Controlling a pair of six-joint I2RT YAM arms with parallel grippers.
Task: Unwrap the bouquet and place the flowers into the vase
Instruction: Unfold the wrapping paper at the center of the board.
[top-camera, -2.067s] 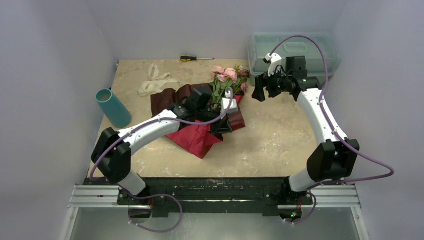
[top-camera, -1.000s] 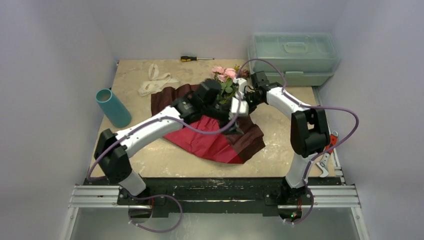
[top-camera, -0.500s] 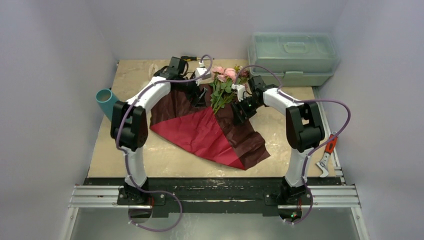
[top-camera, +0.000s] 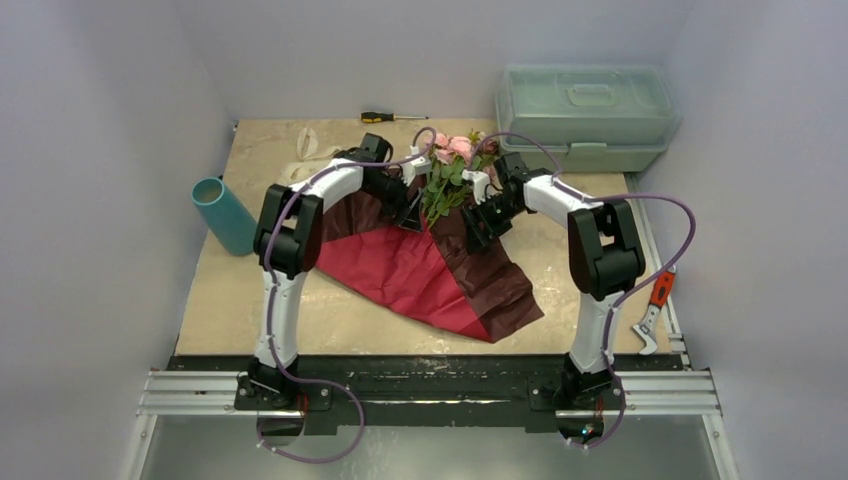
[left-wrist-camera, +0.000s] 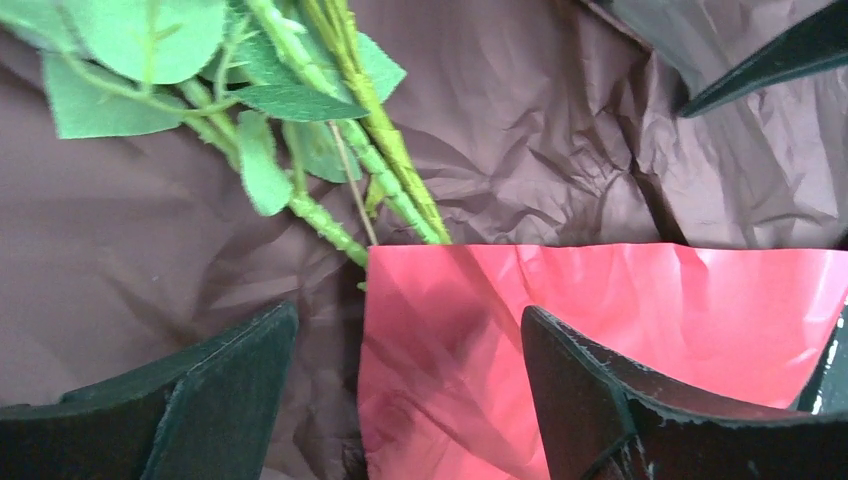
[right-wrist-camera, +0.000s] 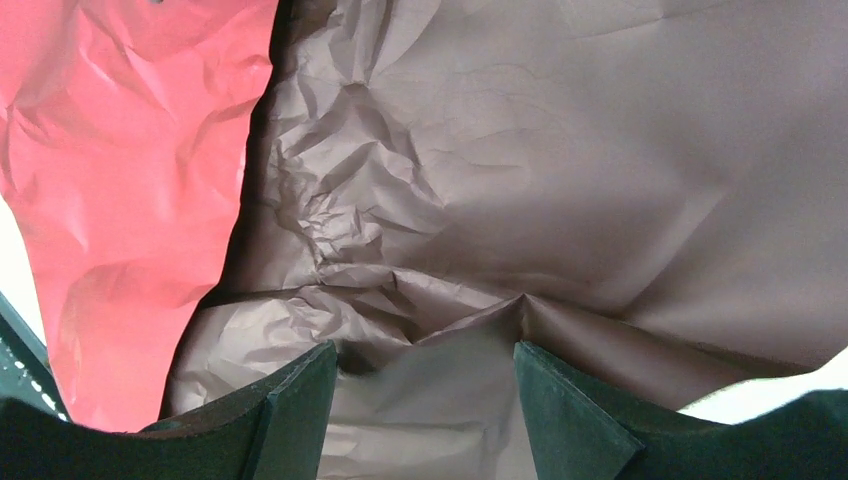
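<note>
Two arms are counted, left arm (top-camera: 288, 238) and right arm (top-camera: 603, 250), each bearing one gripper: left gripper (top-camera: 408, 204), right gripper (top-camera: 478, 224). One vase (top-camera: 226, 214) is found at the left edge of the table (top-camera: 340, 330), one ribbon (top-camera: 305, 150) and one screwdriver (top-camera: 392, 117) by its far edge, one toolbox (top-camera: 585, 110) at its far right corner, one adjustable wrench at its right edge. One bunch of flowers (top-camera: 450, 168) is counted, on wrapping paper (top-camera: 420, 272) that cannot be told as one sheet or two
</note>
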